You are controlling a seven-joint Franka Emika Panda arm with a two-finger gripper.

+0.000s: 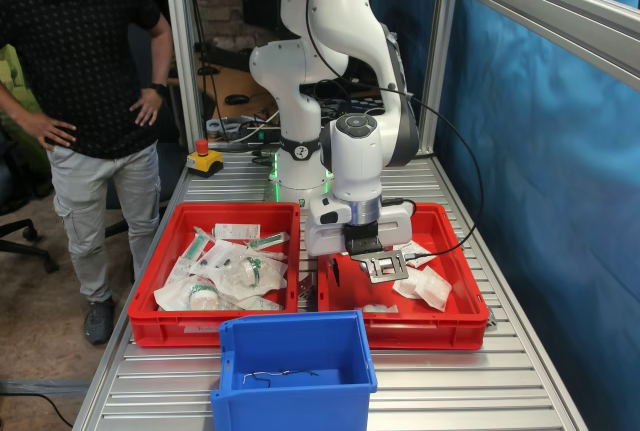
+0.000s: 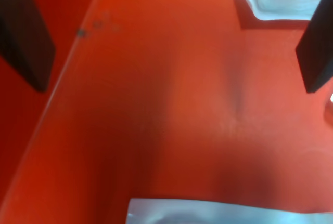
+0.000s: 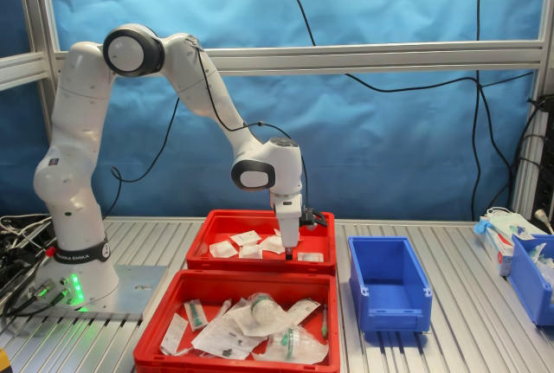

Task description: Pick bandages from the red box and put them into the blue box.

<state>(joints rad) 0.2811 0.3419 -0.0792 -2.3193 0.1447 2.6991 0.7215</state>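
Ribbed aluminium table carried all containers. From the first exterior view's left: a second red crate held clear-wrapped packs; the blue box showed no bandages, so transfer appeared not yet begun; the red box held the bandages. The gripper stood open and empty, low inside the red box.

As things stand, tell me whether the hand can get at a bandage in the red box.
Probably yes. The hand is open and low inside the red box, over bare floor, with bandages lying loose close by and nothing covering them. It would need a short sideways shift first.
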